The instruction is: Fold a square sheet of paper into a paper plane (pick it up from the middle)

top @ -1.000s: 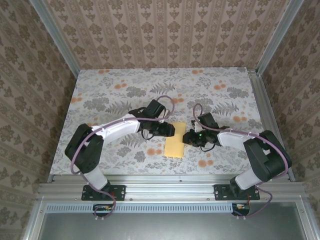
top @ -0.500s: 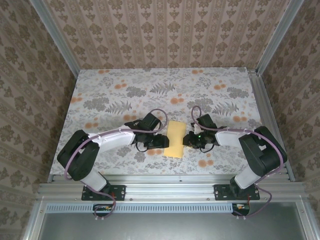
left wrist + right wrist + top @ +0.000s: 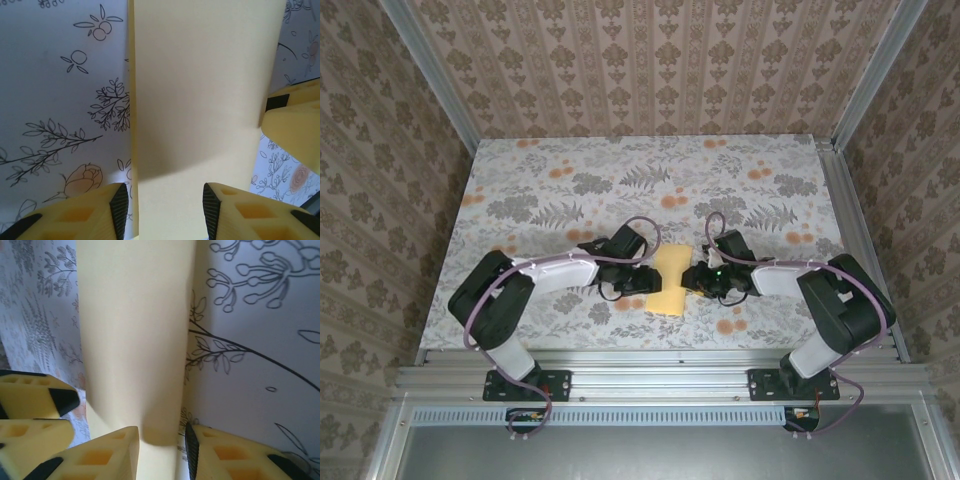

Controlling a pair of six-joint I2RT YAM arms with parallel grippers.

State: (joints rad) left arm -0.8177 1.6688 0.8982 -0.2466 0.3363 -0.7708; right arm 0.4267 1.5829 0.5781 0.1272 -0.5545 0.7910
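The square sheet of paper (image 3: 670, 285) is pale yellow and folded into a narrow strip lying on the flowered cloth between the two arms. My left gripper (image 3: 654, 280) is at its left edge and my right gripper (image 3: 691, 277) at its right edge. In the left wrist view the paper (image 3: 200, 100) runs between the spread fingers of the left gripper (image 3: 165, 210), with a gap at the left pad. In the right wrist view the paper (image 3: 135, 330) passes between the parted fingers of the right gripper (image 3: 161, 450), clear of the right pad. No paper plane shape shows.
The flowered cloth (image 3: 550, 190) covers the table, with patterned walls on three sides and a metal rail (image 3: 660, 380) along the near edge. The other arm's yellow fingers show at the edge of each wrist view (image 3: 295, 115) (image 3: 30, 395).
The left gripper has come down and in against the paper's left edge. The right gripper's fingers have parted a little. The strip looks narrower at its middle.
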